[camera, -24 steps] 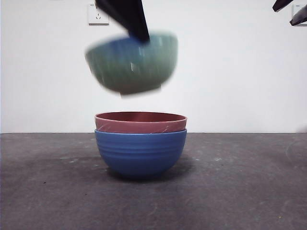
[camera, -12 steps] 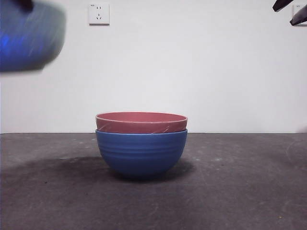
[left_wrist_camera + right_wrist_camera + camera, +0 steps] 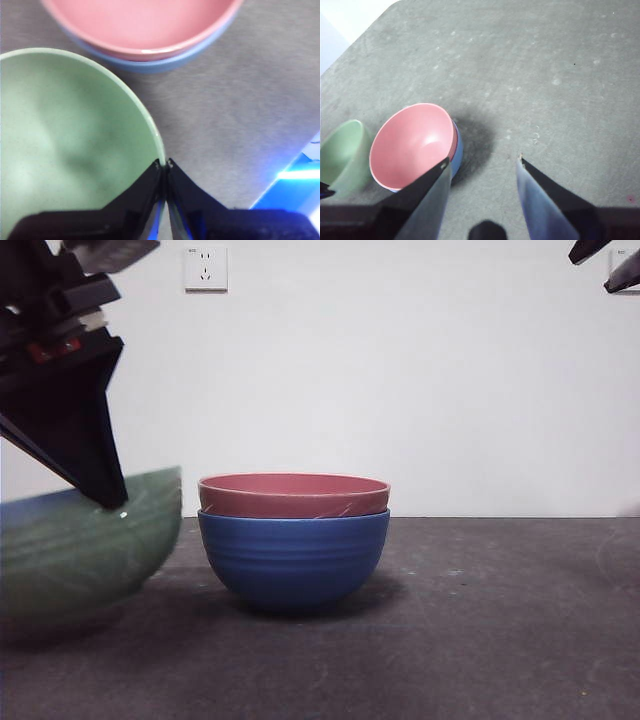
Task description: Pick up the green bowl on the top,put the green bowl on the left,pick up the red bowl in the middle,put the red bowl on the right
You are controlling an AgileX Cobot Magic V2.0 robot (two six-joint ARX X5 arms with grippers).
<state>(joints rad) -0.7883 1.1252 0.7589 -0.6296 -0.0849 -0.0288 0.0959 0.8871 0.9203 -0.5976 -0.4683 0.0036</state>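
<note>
Green bowl (image 3: 85, 545) sat low at far left, empty, left gripper (image 3: 164, 167) pinched on its rim. Just beside it, red bowl (image 3: 293, 495) nested in blue bowl (image 3: 293, 558), w/ nothing inside. Right gripper (image 3: 482, 162) waited high, jaws apart.

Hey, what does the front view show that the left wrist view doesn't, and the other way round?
Only the front view shows the bowls from the side: the green bowl low at the left, close beside the blue bowl, plus the wall socket and a waiting arm's black tips at the top right corner.

Only the left wrist view shows the green bowl's empty inside and the left gripper with its jaws shut on the rim.

Both show the red bowl nested in the blue one, on the dark table.
</note>
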